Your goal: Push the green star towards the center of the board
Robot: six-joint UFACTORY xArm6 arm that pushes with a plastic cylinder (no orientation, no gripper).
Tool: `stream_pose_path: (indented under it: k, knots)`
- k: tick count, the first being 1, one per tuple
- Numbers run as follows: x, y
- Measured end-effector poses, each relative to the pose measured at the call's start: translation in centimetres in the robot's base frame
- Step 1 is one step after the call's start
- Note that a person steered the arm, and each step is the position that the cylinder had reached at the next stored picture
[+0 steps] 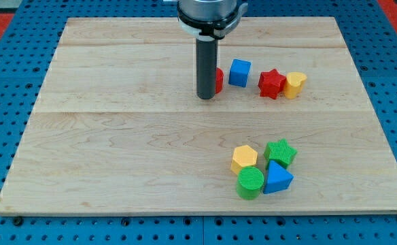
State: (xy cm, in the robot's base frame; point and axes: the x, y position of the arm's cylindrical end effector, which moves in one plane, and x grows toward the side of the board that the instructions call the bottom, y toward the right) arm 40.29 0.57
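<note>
The green star (281,152) lies at the view's lower right, close to a yellow hexagon (244,158) on its left and touching a blue triangle (277,178) below it. A green cylinder (250,182) sits below the hexagon, beside the triangle. My tip (206,96) stands in the upper middle of the board, far up and left of the green star. A red block (218,80) is partly hidden right behind the rod, so its shape cannot be made out.
A blue cube (239,73) lies to the right of the rod. A red star (272,84) and a yellow heart (294,84) touch each other further right. The wooden board (117,150) rests on a blue pegboard.
</note>
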Motion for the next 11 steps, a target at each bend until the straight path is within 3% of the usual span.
stream_pose_path:
  k: [2,4,5,6,7,8,9,11]
  knots:
    - [0.2,-0.3]
    - [3.4,2.4]
    - [5.7,9.2]
    - [12.0,19.3]
    - [17.4,23.1]
    - [17.7,17.2]
    - [14.3,15.5]
    - [16.8,13.3]
